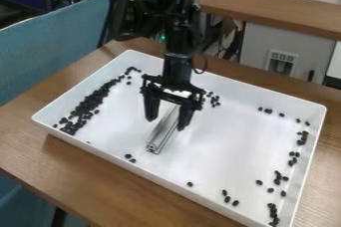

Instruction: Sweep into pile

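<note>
My gripper [166, 124] hangs over the left-middle part of the white tray, with its two fingers spread apart. A silvery metal bar [162, 134] lies lengthwise between and below them, its near end pointing toward the tray's front wall; the gripper partly covers its far end. Small black beans form a long dense band [90, 104] along the tray's left side. Loose beans [213, 98] sit just right of the gripper, and a scattered line of others [278, 176] runs down the right side. A few beans [130, 158] lie left of the bar's near end.
The white tray's raised rim [180, 189] surrounds the work area on a wooden table [100, 176]. Several single beans [226, 196] lie near the front wall. Behind stand a wooden shelf [273, 9] and a grey panel; a blue partition [53, 47] is at the left.
</note>
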`<state>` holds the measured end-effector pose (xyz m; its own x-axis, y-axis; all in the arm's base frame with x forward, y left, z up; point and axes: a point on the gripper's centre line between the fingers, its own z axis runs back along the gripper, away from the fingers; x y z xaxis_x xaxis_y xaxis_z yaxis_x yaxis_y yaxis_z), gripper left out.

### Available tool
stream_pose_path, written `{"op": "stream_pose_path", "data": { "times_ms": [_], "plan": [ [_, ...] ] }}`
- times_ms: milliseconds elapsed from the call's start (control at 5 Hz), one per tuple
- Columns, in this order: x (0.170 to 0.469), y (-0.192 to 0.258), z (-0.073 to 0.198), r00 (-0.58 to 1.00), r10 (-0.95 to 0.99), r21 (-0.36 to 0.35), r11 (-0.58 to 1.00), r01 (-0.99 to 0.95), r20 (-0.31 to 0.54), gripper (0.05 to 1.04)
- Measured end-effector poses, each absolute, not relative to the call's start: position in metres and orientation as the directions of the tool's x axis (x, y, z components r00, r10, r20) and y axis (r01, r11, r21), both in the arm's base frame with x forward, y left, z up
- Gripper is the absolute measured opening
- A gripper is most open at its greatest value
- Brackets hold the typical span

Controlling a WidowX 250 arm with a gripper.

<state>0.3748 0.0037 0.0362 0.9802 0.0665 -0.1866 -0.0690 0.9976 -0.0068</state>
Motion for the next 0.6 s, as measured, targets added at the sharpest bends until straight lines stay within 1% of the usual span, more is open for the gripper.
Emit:
{"op": "stream_pose_path", "data": {
  "times_ms": [200, 400, 600],
  "plan": [
    [0.371, -0.019, 0.043, 0.987, 0.009, -0.006, 1.000, -0.010, -0.162, 1.004],
    [0.356, -0.056, 0.064, 0.989, -0.122, 0.018, 0.992, 0.124, -0.082, 1.001],
    [0.319, -0.094, 0.086, 0.969, -0.246, 0.076, 0.967, 0.244, 0.018, 1.001]
  ]
}}
